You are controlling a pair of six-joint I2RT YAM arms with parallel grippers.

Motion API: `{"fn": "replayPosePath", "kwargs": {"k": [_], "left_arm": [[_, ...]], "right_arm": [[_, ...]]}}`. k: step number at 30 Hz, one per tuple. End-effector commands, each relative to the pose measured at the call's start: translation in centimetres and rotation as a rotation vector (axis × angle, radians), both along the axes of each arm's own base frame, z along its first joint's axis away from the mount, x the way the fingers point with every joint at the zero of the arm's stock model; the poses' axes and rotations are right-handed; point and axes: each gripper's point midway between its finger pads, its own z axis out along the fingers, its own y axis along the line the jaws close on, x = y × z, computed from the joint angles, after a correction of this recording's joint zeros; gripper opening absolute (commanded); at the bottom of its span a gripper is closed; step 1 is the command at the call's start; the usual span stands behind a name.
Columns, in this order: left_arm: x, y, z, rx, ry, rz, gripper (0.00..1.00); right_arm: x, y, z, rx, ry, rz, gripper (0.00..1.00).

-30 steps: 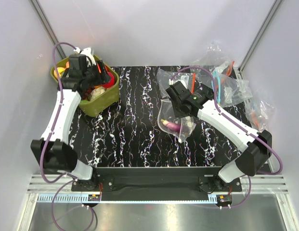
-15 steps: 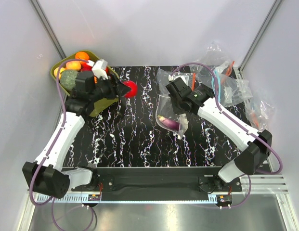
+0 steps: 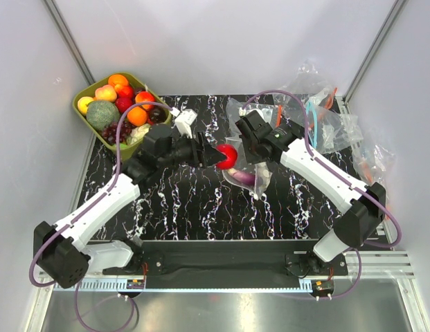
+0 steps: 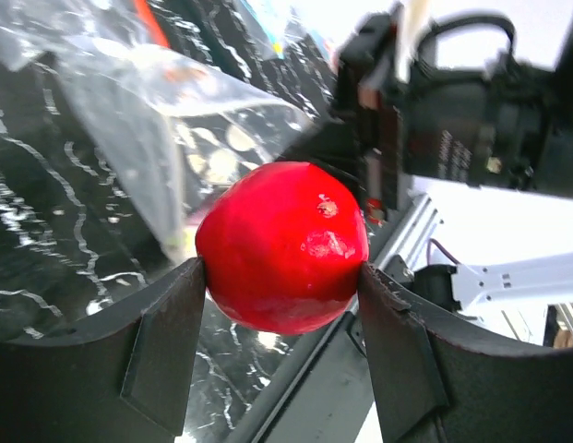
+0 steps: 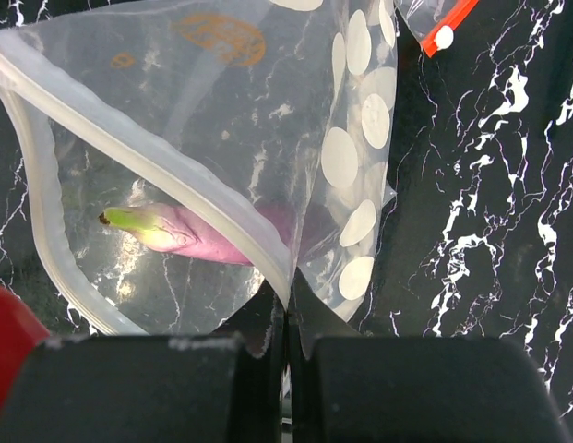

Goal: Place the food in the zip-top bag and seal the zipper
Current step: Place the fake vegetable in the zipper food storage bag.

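Observation:
My left gripper (image 3: 213,156) is shut on a glossy red fruit (image 3: 227,156), which fills the space between its fingers in the left wrist view (image 4: 282,245). It holds the fruit just left of the mouth of the white-dotted zip-top bag (image 3: 260,174). My right gripper (image 3: 251,153) is shut on the bag's rim and zipper strip (image 5: 166,171), holding the bag (image 5: 360,157) lifted open. A purple eggplant (image 5: 208,240) with a green stem lies inside; it also shows in the top view (image 3: 244,177).
An olive-green tub (image 3: 85,99) with orange, red, yellow and green pieces and dark grapes stands at the back left. Several clear undotted bags (image 3: 332,124) with blue and orange strips are heaped at the back right. Black marbled mat (image 3: 187,200).
My left arm lifted the red fruit out of the tub and carried it right across the mat to the bag's mouth. My right gripper kept hold of the bag.

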Motion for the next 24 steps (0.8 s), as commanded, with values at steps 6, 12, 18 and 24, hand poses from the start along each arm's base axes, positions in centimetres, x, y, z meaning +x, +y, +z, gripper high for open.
{"fn": "replayPosePath", "kwargs": {"k": [6,12,18,24], "left_arm": [[-0.7,-2.5,0.8,-0.083,-0.055,-0.011,0.44],[0.8,-4.3,-1.1,-0.038,-0.034,0.012,0.45],[3.8,-5.1,-3.8,0.073,-0.027,0.11,0.49],[4.0,-6.0,-4.4,0.101,-0.051,0.1,0.73]], "right_arm": [[1.2,0.8,2.4,0.065,-0.061,-0.006,0.0],[0.8,0.9,2.8,0.084,-0.064,0.0,0.0],[0.3,0.4,2.5,0.083,-0.061,0.001,0.0],[0.0,0.3,2.4,0.087,-0.063,0.002,0.0]]}}
